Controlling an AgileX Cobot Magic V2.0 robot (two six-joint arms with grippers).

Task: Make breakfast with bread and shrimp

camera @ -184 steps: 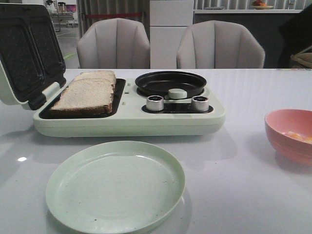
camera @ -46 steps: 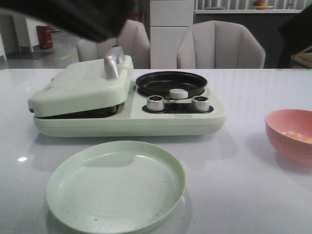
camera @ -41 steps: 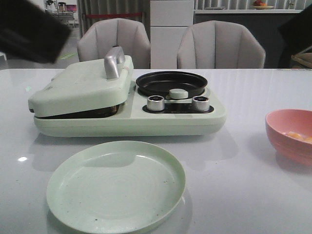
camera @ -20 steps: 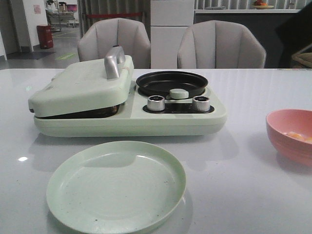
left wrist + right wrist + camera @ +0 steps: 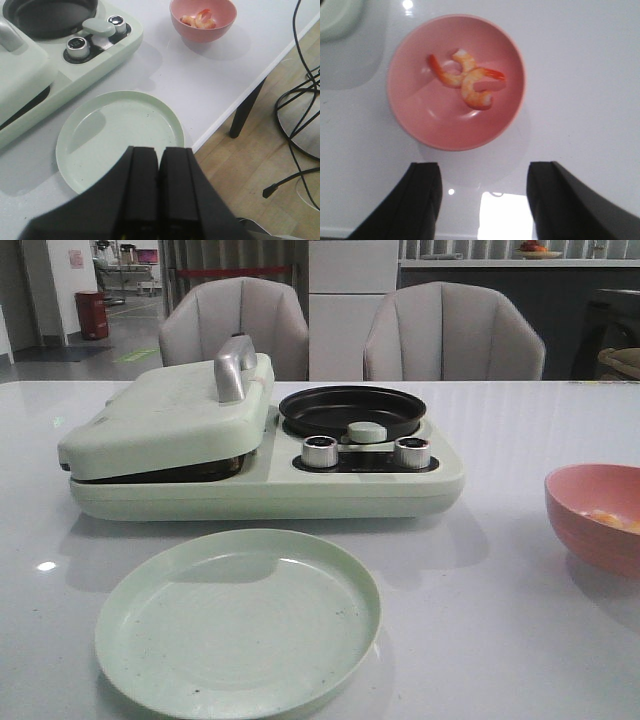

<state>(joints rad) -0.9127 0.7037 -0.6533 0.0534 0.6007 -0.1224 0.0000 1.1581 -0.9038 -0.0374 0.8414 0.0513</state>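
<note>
Your right gripper hangs with its fingers spread wide and nothing between them, straight above the table just short of the pink bowl. The shrimp lie curled in the middle of that bowl, so from this gripper they sit dead ahead at twelve o'clock; their tangled pair runs roughly from ten to four o'clock across the bowl floor. Your left gripper has its fingers pressed together, empty, poised over the near rim of the green plate, with the bowl well apart from it past the cooker's knobs. The right arm is plainly the nearer one for the shrimp, I judge. In the front view the bowl sits at the table's right edge, about three o'clock from the plate. The bread is hidden: the sandwich maker's lid is down over where it would lie. The black pan beside the lid sits bare.
</note>
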